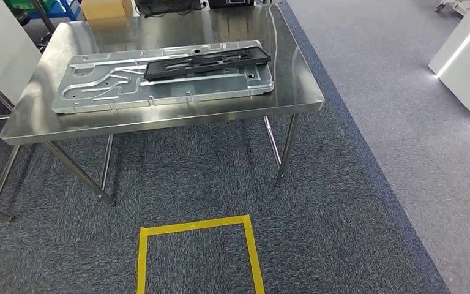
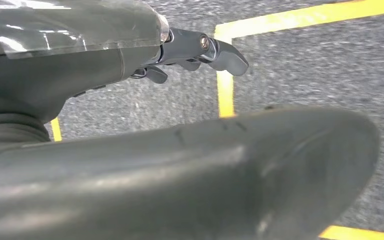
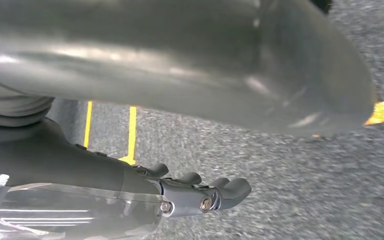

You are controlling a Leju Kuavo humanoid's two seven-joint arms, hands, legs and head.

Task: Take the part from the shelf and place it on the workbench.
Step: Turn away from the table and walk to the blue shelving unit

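A long black plastic part [image 1: 208, 63] lies on top of a large silver stamped metal panel [image 1: 98, 92], which rests flat on the steel workbench [image 1: 297, 86] ahead of me. My left hand [image 2: 105, 70] hangs over grey carpet, its dark fingers [image 2: 225, 54] stretched out and its thick thumb [image 2: 205, 170] apart from them, with nothing held. My right hand [image 3: 105, 175] hangs the same way over the carpet. Its fingers [image 3: 220, 192] are extended, its thumb [image 3: 205, 65] is spread away, and it is empty.
A yellow tape square [image 1: 196, 257] marks the carpet in front of the bench. A cardboard box [image 1: 105, 8] and a cable [image 1: 274, 24] sit at the bench's far end. White cabinets [image 1: 465, 67] stand at the right and a white panel [image 1: 0, 49] at the left.
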